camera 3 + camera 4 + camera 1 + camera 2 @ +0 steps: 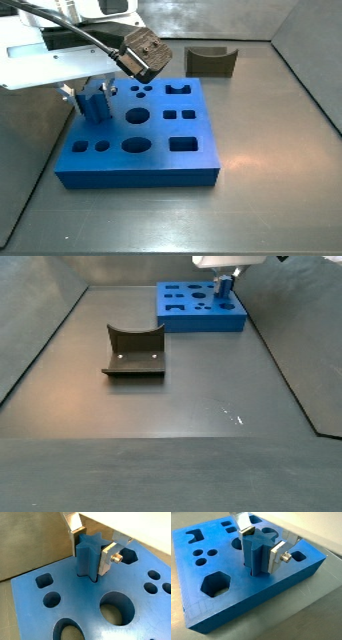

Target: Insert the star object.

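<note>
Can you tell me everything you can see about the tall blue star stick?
The star object is a tall, narrow peg, the same matte blue as the board, plastic by the look. Its sides are ridged, giving a star outline at the top. It stands upright with its lower end in a hole of the board, most of it still above the surface. The pincer is shut on it, silver fingers pressing opposite sides. In a side view it is near the board's edge.
</note>
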Tool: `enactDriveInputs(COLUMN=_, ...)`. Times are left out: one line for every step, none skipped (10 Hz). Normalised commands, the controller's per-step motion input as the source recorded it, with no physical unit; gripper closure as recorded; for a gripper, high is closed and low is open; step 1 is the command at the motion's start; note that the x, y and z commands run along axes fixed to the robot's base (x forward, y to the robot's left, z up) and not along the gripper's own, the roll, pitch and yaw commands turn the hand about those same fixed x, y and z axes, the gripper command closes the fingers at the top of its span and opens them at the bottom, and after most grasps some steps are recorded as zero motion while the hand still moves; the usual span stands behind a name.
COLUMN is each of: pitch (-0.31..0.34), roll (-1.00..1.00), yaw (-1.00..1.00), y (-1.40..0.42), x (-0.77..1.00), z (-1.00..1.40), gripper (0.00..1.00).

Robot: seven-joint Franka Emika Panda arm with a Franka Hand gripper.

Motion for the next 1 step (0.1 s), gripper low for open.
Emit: enactDriveInputs(pitch=0.0, roll=0.0, yaw=0.0, y=0.0, x=0.0, z=0.0, gripper=1.0)
